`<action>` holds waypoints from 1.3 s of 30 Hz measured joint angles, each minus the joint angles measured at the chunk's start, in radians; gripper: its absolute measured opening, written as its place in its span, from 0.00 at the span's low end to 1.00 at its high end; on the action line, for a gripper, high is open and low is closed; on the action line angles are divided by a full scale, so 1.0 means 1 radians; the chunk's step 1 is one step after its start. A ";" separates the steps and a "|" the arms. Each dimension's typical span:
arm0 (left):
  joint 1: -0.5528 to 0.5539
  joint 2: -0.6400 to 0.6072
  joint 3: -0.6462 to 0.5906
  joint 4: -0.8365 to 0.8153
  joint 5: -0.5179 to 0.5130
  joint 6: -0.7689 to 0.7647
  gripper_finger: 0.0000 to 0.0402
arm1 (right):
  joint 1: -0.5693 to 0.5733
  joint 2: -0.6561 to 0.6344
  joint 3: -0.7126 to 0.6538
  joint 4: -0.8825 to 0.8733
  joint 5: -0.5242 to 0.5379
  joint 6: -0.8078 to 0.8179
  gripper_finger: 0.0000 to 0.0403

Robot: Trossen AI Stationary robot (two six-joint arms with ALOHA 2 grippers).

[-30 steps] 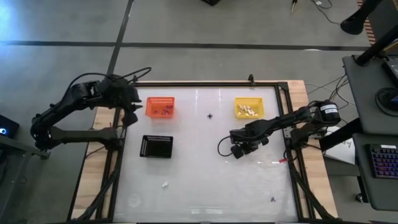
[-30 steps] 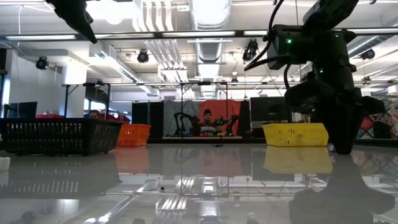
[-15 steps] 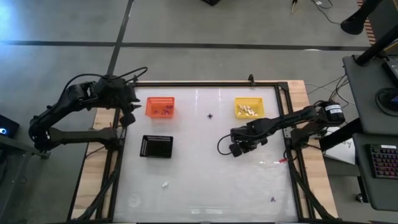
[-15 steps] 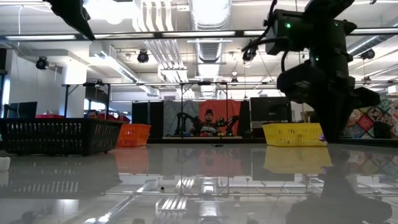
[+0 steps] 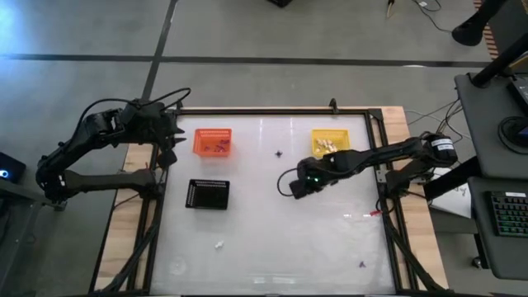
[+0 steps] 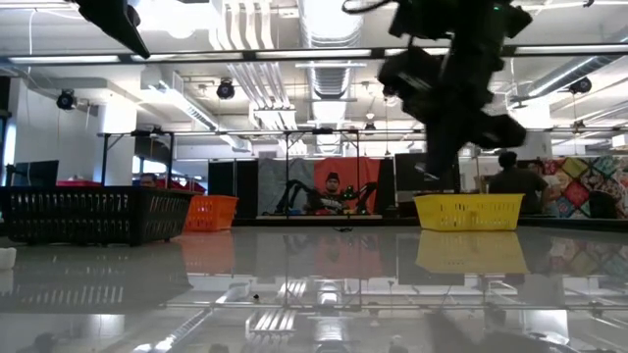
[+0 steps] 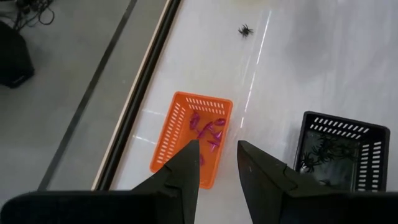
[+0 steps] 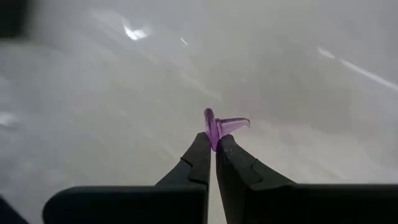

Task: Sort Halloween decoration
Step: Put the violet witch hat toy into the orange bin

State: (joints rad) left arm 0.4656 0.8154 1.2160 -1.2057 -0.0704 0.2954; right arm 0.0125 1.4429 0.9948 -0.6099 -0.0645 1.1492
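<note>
White and glossy, the tabletop (image 5: 272,239) fills my overhead feed inside a dark frame, with grey floor around it. On my right wrist feed I see the right end effector (image 8: 215,142) pinched fully together on a small purple trinket (image 8: 219,127), which sticks out past the fingertips. From above, that end effector (image 5: 299,185) hangs over the middle of the tabletop, just short of the yellow basket (image 5: 330,143), which holds cream pieces. My left end effector (image 5: 171,149) waits over the tabletop's left edge beside the orange basket (image 5: 213,142); on its wrist feed the two fingers (image 7: 185,167) stand apart with nothing between them, and the orange basket (image 7: 193,137) below them holds several purple pieces. A black tray (image 5: 207,194) sits nearer me than the orange basket, with dark spider-like trinkets in it on the wrist feed. Loose decorations remain on the tabletop: a dark spider (image 5: 279,153) between the two baskets, a whitish piece (image 5: 219,244) near the front, and a small purple one (image 5: 361,265) by the front right corner.
</note>
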 joint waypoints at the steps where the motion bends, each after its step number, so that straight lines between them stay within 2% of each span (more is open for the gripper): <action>1: 0.000 0.000 0.000 0.000 0.000 0.007 0.23 | -0.009 0.000 0.005 0.033 0.012 -0.012 0.02; 7: 0.000 -0.002 0.000 0.001 0.000 0.019 0.23 | -0.084 -0.001 0.014 0.239 0.090 -0.076 0.02; 11: 0.000 -0.014 0.000 0.003 0.000 0.019 0.23 | -0.134 0.011 0.016 0.389 0.098 -0.120 0.02; 17: 0.000 -0.026 0.000 0.034 0.000 0.012 0.23 | -0.180 0.118 0.087 0.530 0.096 -0.173 0.02; 28: 0.000 -0.028 0.000 0.047 0.000 0.036 0.23 | -0.247 0.471 0.515 0.529 0.084 -0.346 0.02; 39: 0.000 -0.045 0.000 0.047 -0.005 0.024 0.23 | -0.317 0.736 0.860 0.460 -0.081 -0.448 0.02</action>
State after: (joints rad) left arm 0.4656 0.7702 1.2156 -1.1591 -0.0756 0.3198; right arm -0.3041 2.1791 1.8552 -0.1500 -0.1452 0.7007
